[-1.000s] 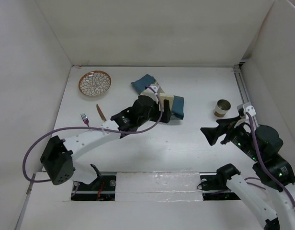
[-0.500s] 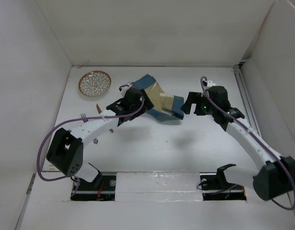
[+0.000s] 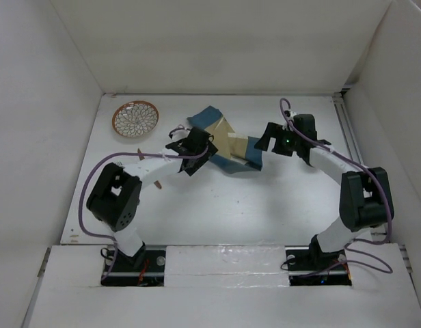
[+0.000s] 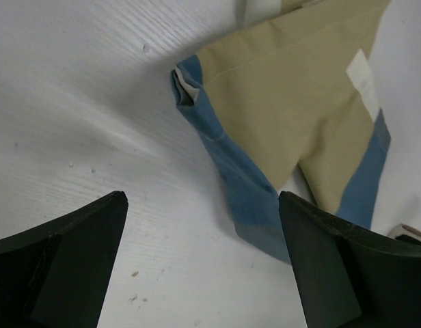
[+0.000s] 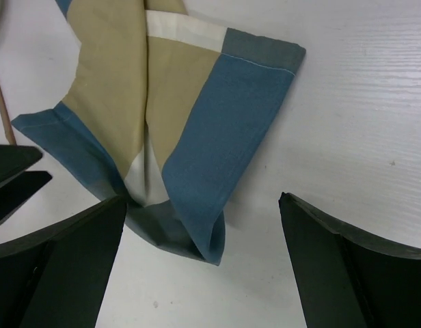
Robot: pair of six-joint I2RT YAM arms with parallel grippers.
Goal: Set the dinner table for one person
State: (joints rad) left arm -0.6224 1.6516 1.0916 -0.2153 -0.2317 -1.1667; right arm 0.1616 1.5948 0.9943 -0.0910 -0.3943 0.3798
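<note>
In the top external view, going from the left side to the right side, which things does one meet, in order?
patterned plate → left hand → blue-and-tan placemat → right hand

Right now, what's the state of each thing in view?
placemat: crumpled, folded over itself, lying ungripped on the dinner table
plate: flat at the far left, empty
brown utensil: lying flat, mostly hidden by the left arm
left gripper: open, holding nothing, facing the placemat's edge
right gripper: open, holding nothing, over the placemat's corner
</note>
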